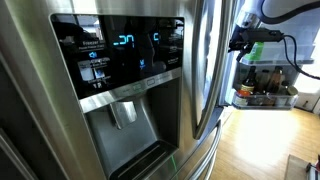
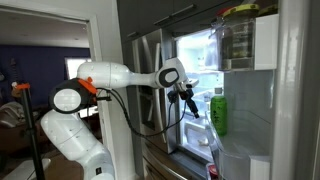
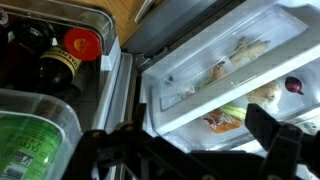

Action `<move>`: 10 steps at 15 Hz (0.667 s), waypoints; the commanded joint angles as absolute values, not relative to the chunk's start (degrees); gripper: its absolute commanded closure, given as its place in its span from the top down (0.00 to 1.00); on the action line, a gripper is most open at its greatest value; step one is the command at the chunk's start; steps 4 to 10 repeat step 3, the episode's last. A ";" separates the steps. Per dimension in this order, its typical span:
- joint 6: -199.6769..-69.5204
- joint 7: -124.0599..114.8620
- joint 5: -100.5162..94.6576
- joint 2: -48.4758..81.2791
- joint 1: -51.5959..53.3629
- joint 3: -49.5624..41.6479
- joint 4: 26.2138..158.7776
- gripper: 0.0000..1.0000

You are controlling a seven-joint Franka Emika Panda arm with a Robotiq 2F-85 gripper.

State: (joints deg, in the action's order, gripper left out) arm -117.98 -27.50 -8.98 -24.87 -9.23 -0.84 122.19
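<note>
My gripper [image 2: 187, 100] hangs in front of an open stainless fridge [image 2: 190, 60], between the lit interior and the open door's shelves. In the wrist view its two dark fingers [image 3: 190, 150] stand wide apart with nothing between them. Below them is a clear crisper drawer [image 3: 200, 75] with vegetables inside. To the side, door shelves hold a dark bottle, a jar with a red cap [image 3: 82, 42] and a green bottle [image 3: 30, 140]. The green bottle also shows in an exterior view [image 2: 219, 112]. In the close exterior view the gripper [image 1: 243, 38] is beyond the door edge.
The closed fridge door with a water and ice dispenser [image 1: 125, 110] and a lit display [image 1: 125, 42] fills an exterior view. A door shelf with several bottles and jars [image 1: 265, 92] is behind it. A wooden floor [image 1: 260, 140] lies below. A doorway [image 2: 40, 80] is behind the arm.
</note>
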 commanded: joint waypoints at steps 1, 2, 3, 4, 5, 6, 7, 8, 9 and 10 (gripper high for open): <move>-117.90 -27.28 -8.70 -24.82 -9.77 -0.40 122.08 1.00; -117.91 -27.28 -8.70 -24.83 -9.77 -0.40 122.08 1.00; -117.91 -27.28 -8.70 -24.83 -9.77 -0.40 122.08 1.00; -117.91 -27.28 -8.70 -24.83 -9.77 -0.40 122.08 1.00; -117.91 -27.28 -8.70 -24.83 -9.77 -0.40 122.08 1.00; -117.91 -27.28 -8.70 -24.83 -9.77 -0.40 122.08 1.00; -117.91 -27.28 -8.70 -24.83 -9.77 -0.40 122.08 1.00; -117.91 -27.28 -8.70 -24.83 -9.77 -0.40 122.08 1.00; -117.91 -27.28 -8.70 -24.83 -9.77 -0.40 122.08 1.00; -117.91 -27.28 -8.70 -24.83 -9.77 -0.40 122.08 1.00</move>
